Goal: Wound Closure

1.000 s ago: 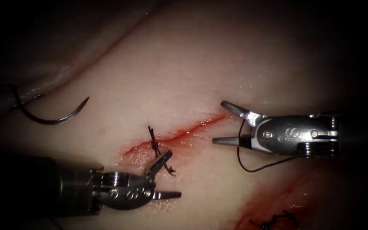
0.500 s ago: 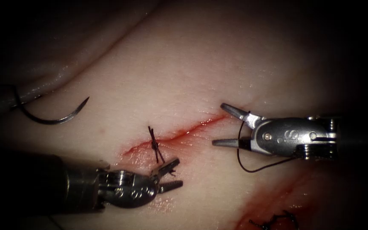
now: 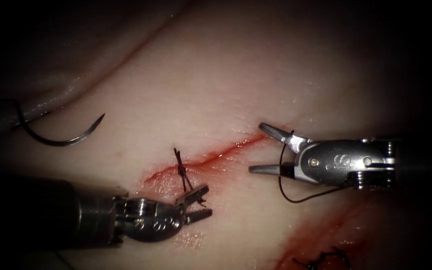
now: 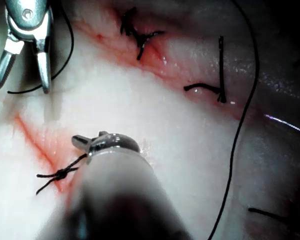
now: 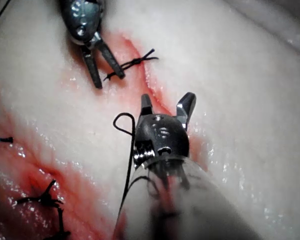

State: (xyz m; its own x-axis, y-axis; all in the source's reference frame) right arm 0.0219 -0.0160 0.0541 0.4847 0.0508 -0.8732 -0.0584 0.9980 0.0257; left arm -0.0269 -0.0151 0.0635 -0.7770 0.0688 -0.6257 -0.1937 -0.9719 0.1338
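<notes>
The pale, moist pork-belly tissue (image 3: pixel 256 75) carries a short red cut (image 3: pixel 211 157) that runs slantwise across its middle, with red fluid (image 3: pixel 321 232) smeared along it and over a second patch toward the tissue's near right corner.

The curved dark steel needle (image 3: pixel 58 136) lies free on the tissue near its far left edge, well to the left of the cut, with its sharp tip up and neither tool on it. No part of it is seen entering the tissue.

A knotted stitch of dark thread (image 3: pixel 181 169) crosses the left end of the cut, and its short cut ends (image 3: pixel 201 200) stick out just below.

The left arm's silver needle driver (image 3: pixel 198 204) rests low beside that stitch, on the near side of the cut. Its jaws stand a little apart, the upper one at the cut ends of the stitch; whether it touches them cannot be told. In the left wrist view the same tool (image 4: pixel 82 142) sits just beside the knot (image 4: pixel 62 173).

The right arm's silver needle driver (image 3: pixel 262 147) hovers at the right end of the cut with its jaws spread wide, holding nothing. A thin loop of loose dark thread (image 3: pixel 296 197) hangs by its wrist and curls onto the tissue beneath it. In the right wrist view its parted jaws straddle the cut (image 5: pixel 157 97).
</notes>
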